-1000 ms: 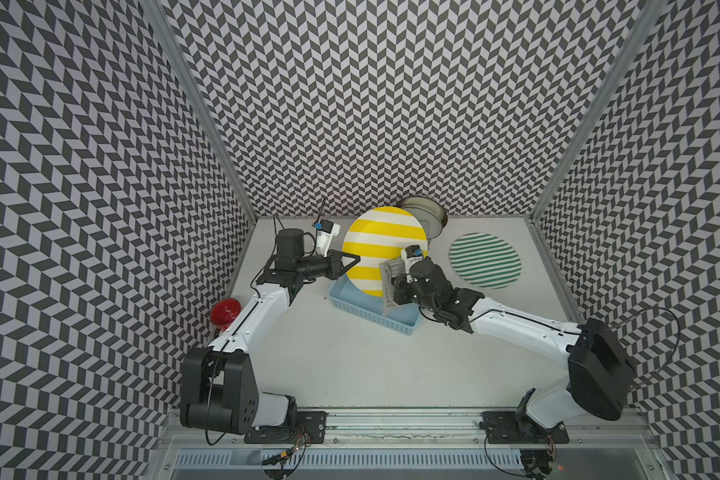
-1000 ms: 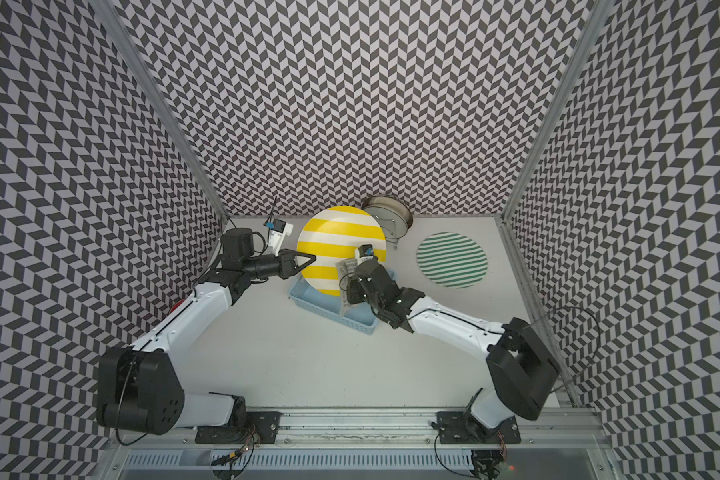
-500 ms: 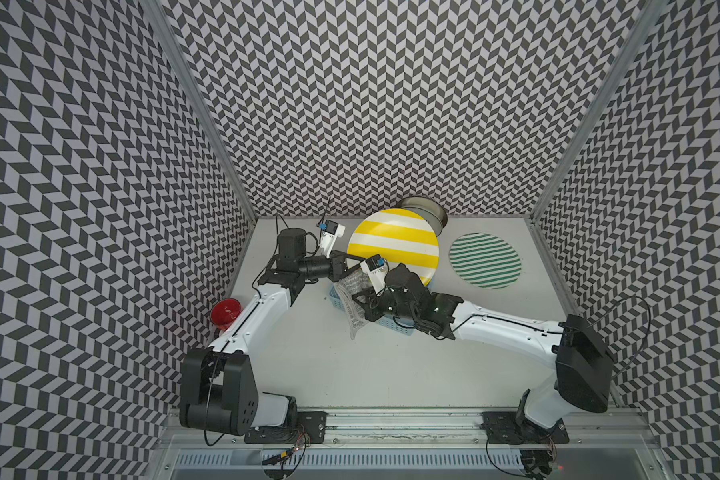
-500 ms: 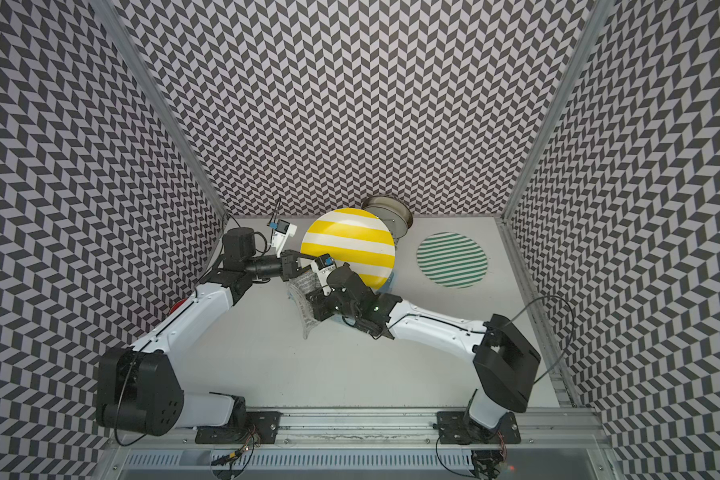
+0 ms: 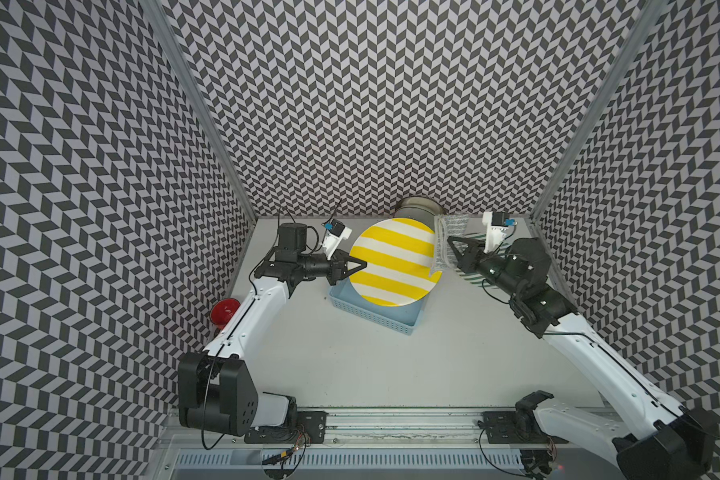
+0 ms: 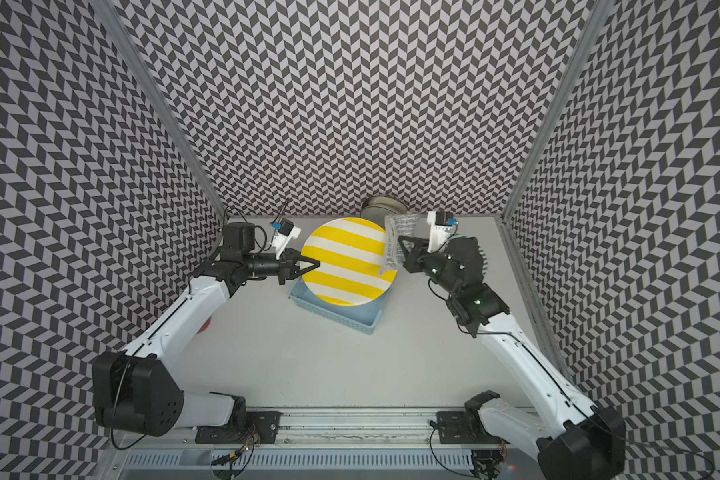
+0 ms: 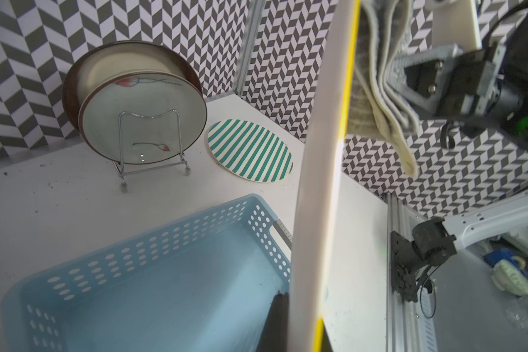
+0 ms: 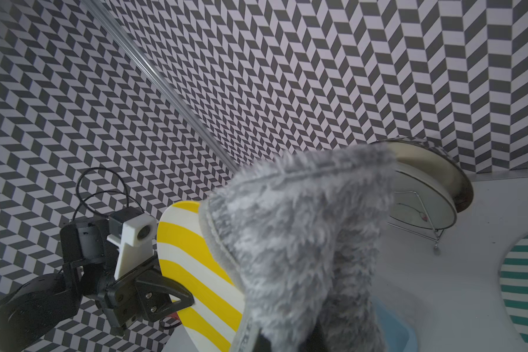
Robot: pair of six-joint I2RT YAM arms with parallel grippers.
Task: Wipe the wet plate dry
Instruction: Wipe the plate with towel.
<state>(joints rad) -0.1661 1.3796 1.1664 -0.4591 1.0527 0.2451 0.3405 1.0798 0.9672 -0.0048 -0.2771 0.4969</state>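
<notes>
Round yellow-and-white striped plate point(image 5: 391, 262) is held up on edge over light blue plastic basket point(image 5: 371, 313). Plate rim is pinched tight by left gripper point(image 5: 360, 264). Fluffy grey cloth point(image 5: 449, 226) is squeezed in right gripper point(image 5: 451, 243), just beside plate's other edge; touch cannot be told. Green-and-white striped round mat point(image 7: 250, 151) is laid flat on grey table point(image 5: 350, 365). Two pale round plates point(image 7: 144, 91) are stood in wire rack point(image 7: 121, 140).

Back wall point(image 5: 371, 104) ahead of both tools: black-and-pale-grey chevron print. I see the same print on the left panel point(image 5: 80, 187), outboard of my left gripper point(image 5: 362, 264), and the right panel point(image 5: 661, 208), outboard of my right gripper point(image 5: 449, 241). Aluminium posts point(image 5: 198, 108) at both far corners. Pale grey tabletop point(image 5: 391, 365) below the tools, dark specks in the left wrist view. Metal rail point(image 5: 391, 415) behind them, nearest me. Light even, shadows faint.
</notes>
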